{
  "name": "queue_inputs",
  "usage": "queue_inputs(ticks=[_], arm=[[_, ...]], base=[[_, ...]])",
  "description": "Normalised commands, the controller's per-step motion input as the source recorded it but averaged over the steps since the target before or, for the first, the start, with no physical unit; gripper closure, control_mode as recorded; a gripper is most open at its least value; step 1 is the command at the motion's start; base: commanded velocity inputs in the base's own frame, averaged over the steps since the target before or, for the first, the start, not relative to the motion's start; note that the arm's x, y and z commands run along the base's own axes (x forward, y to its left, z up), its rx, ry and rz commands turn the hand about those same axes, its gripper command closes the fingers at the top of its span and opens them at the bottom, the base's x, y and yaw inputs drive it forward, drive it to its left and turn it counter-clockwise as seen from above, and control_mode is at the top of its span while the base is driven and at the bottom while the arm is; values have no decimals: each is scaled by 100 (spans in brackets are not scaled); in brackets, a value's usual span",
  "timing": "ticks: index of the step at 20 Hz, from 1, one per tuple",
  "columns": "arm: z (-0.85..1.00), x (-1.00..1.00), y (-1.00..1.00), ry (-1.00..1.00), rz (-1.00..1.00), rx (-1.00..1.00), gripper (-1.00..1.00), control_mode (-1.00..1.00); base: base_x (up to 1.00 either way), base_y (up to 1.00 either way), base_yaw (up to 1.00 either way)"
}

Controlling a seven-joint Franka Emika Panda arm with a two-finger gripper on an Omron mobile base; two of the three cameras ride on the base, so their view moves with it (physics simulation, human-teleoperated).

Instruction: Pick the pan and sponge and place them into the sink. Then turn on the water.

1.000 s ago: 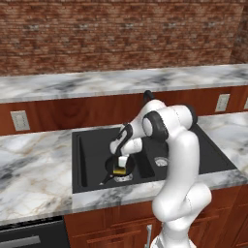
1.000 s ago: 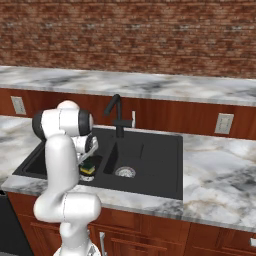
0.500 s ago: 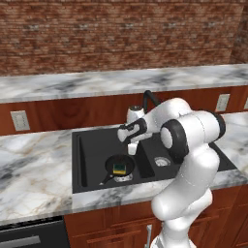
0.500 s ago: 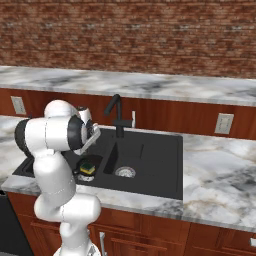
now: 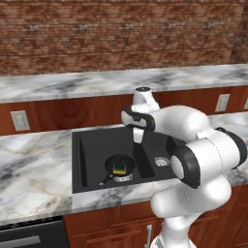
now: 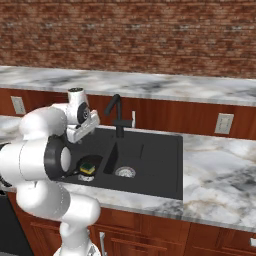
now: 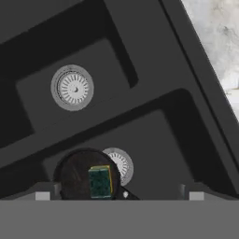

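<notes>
The black double-basin sink [image 5: 80, 160] [image 6: 160, 155] [image 7: 186, 70] is set into the marble counter. The pan [image 5: 112, 163] [image 6: 82, 162] [image 7: 74, 175] lies in the left basin, partly over a silver drain [image 7: 122, 163]. The sponge [image 5: 119, 168] [image 6: 88, 167] [image 7: 100, 182] rests on the pan, green side up. My gripper [image 5: 138, 138] [image 7: 119, 196] hangs open and empty above the basins, well clear of the pan, with its fingertips [image 7: 43, 195] far apart. The black gooseneck faucet [image 6: 116, 112] stands just behind the hand. Water is out of view at its spout.
Marble counter [image 5: 34, 164] [image 6: 220, 170] stretches to both sides of the sink. A raised marble ledge [image 5: 72, 87] and a brick wall run along the back. Wall outlets [image 5: 20, 120] [image 6: 223, 123] sit below the ledge. The second basin's drain [image 7: 72, 87] is bare.
My gripper has risen out of the left basin, away from the pan and sponge, and moved toward the back by the faucet. Pan and sponge stay put.
</notes>
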Motion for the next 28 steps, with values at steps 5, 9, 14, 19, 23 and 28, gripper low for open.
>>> queue_inputs(ticks=[5, 9, 14, 19, 23, 28], arm=[[100, -40, 28, 18, -31, 0, -100, -100], [100, -39, 17, 12, -32, 0, -100, -100], [75, -45, 3, 3, -34, 3, -100, -100], [22, -64, 0, -12, -33, 18, -100, -100], [13, -68, 0, -23, -32, 20, -100, -100], [6, -39, -6, -27, -34, 18, -100, -100]], base=[[0, 0, 0], [0, 0, 0], [0, 0, 0], [0, 0, 0], [0, 0, 0], [0, 0, 0]])
